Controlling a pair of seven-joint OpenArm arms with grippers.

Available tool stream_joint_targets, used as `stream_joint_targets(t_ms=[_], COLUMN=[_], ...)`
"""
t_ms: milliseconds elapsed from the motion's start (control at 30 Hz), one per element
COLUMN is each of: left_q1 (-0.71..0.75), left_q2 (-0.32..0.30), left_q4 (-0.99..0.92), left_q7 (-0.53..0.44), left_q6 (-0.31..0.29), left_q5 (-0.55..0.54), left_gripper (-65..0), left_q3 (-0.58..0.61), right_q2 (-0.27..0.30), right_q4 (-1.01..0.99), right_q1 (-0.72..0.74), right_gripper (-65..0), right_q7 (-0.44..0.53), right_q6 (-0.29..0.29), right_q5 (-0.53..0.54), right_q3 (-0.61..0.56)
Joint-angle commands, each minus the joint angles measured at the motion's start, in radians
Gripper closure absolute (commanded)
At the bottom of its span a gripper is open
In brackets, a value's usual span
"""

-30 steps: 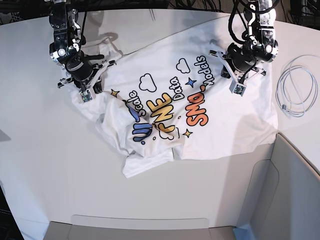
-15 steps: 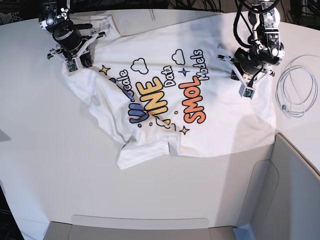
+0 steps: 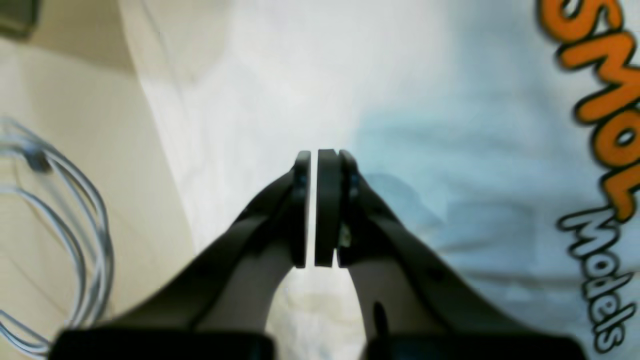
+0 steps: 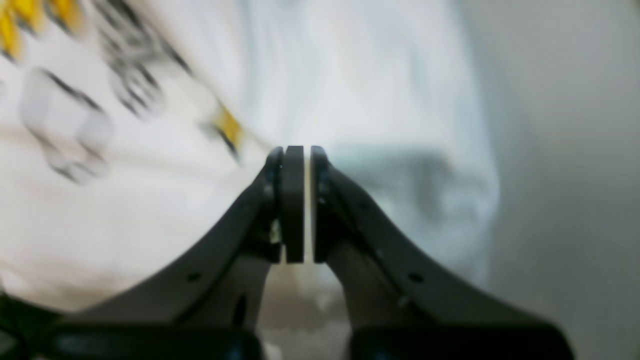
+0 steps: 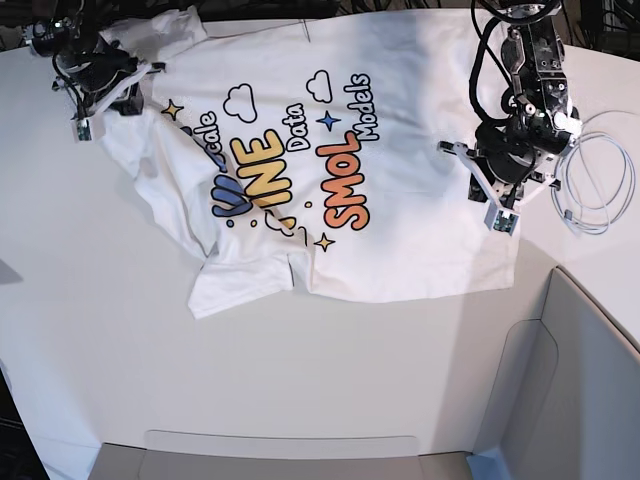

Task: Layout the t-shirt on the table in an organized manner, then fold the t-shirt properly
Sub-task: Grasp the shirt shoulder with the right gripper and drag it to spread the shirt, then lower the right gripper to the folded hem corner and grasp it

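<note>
A loosely coiled thin white cable (image 5: 593, 175) lies off to the side, its loops overlapping and a small plug end tucked among them; up close (image 3: 60, 230) the strands look pale grey. Nearer the front corner stands a grey angular bin (image 5: 570, 390) with slanted walls.

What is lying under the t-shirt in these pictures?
The t-shirt lies on the white table, which shows bare in front of it and to either side. The part of the table under the cloth is covered, so whether anything else lies there cannot be seen.
</note>
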Motion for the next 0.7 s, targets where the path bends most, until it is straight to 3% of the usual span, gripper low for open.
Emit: stream_joint_targets(t_ms=[0, 133, 267, 367, 533, 667], left_q1=[-0.023, -0.026, 0.017, 0.062, 0.134, 0.177], left_q2=[-0.009, -0.009, -0.007, -0.007, -0.007, -0.007], left_q4=[0.015, 0.015, 0.015, 0.015, 0.020, 0.023], left_q7=[-0.012, -0.012, -0.012, -0.012, -0.012, -0.012], left_q6=[0.000, -0.002, 0.000, -0.002, -0.005, -0.005], left_q5=[-0.001, -0.001, -0.001, -0.001, -0.004, -0.007], left_gripper=[-3.4, -3.4, -3.4, -3.3, 0.0, 0.0], left_q3=[-0.003, -0.002, -0.002, 0.000, 0.003, 0.006], right_q2=[0.013, 0.015, 0.015, 0.016, -0.031, -0.036], right_q4=[0.016, 0.016, 0.007, -0.056, -0.321, -0.539], right_q1=[0.027, 0.143, 0.360, 0.559, 0.846, 0.958], right_gripper=[-2.1, -2.1, -2.1, -2.1, -0.2, 0.0], right_q7=[0.017, 0.017, 0.010, -0.046, -0.067, -0.075], right_q6=[0.004, 0.004, 0.004, 0.004, 0.004, 0.004], right_q5=[0.021, 0.048, 0.034, -0.096, -0.331, -0.398], right_q3=[0.013, 0.014, -0.015, -0.142, -0.389, -0.524])
